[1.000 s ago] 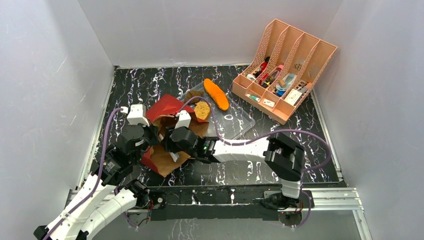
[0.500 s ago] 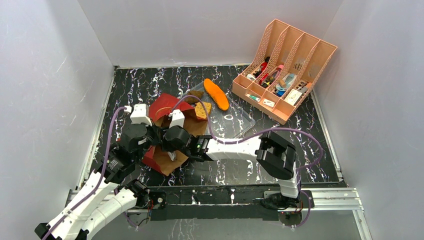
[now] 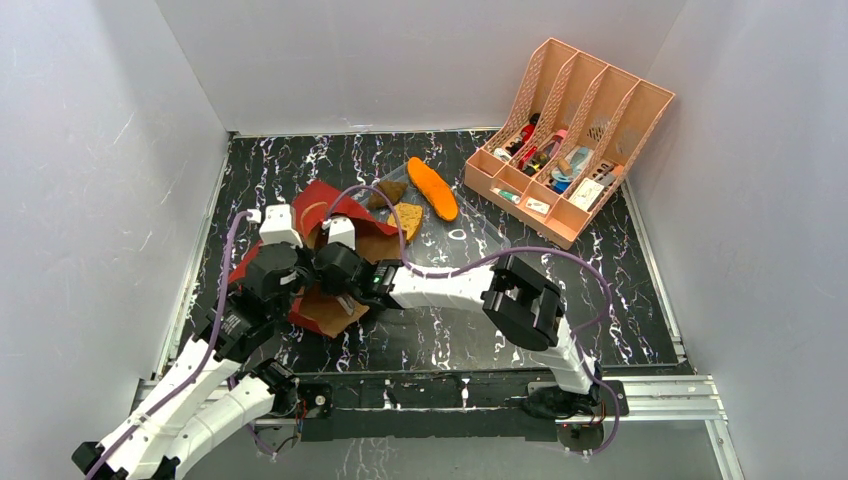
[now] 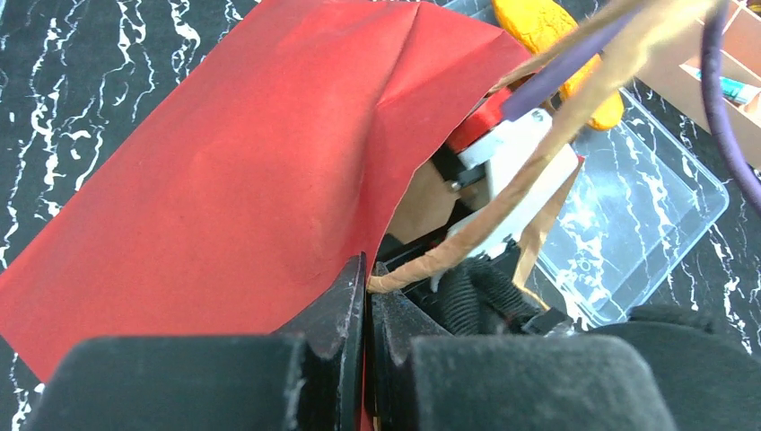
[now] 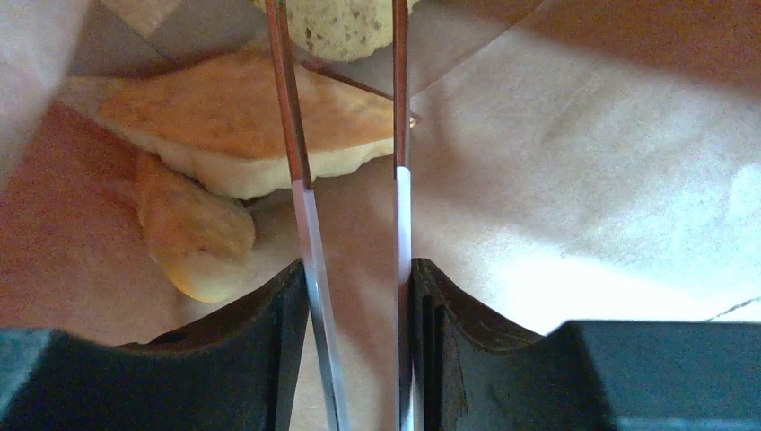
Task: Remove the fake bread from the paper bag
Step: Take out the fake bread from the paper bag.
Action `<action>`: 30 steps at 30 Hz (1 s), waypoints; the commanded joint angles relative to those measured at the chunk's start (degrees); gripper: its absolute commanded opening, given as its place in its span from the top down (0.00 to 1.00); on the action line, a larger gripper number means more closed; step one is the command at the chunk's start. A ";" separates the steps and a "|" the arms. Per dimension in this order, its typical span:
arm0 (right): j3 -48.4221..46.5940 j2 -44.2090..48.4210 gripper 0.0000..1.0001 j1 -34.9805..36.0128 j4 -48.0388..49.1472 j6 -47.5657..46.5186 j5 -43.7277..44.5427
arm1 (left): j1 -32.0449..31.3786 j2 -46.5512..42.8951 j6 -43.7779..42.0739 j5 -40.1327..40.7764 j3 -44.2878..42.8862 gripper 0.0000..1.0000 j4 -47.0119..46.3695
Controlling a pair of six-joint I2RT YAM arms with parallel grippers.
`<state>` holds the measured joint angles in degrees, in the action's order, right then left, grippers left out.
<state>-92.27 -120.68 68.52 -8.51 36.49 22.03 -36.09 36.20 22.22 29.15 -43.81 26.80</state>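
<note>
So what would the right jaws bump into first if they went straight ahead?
Most likely the flat tan bread piece inside the paper bag: the right gripper, jaws open, points toward it. A speckled piece lies just beyond, though depth is unclear.

Inside the paper bag [image 5: 574, 180], fake bread [image 5: 242, 135] blocks left and ahead; right lies free.
</note>
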 commanded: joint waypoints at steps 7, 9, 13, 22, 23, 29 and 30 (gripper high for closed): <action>4.51 6.21 0.63 -0.23 -1.85 -2.99 -0.76 | -1.09 2.90 3.60 -2.05 0.33 1.00 -2.52; 6.76 8.05 0.63 -0.23 -2.45 -2.82 -0.83 | -1.15 3.31 3.76 -1.12 0.15 1.00 -2.43; 10.12 11.26 0.63 -0.23 -4.00 -2.66 -0.83 | -1.18 3.61 3.71 0.64 -0.30 1.00 -2.07; 14.64 17.70 0.64 -0.23 -8.09 -2.93 -1.36 | -1.27 3.29 3.88 2.52 -0.55 1.00 -1.13; 15.28 18.56 0.64 -0.23 -8.32 -2.78 -1.39 | -1.27 3.32 3.88 2.58 -0.61 1.00 -1.07; 19.87 24.42 0.64 -0.48 -6.62 -0.14 -3.76 | -1.27 3.78 3.53 2.42 -0.90 1.00 -1.38; 20.42 24.77 0.64 -0.62 -6.14 0.45 -4.69 | -1.27 3.94 3.45 2.34 -1.00 1.00 -1.48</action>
<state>-72.97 -100.96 68.18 -18.30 34.92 19.12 -37.24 39.99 25.74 30.55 -43.70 25.71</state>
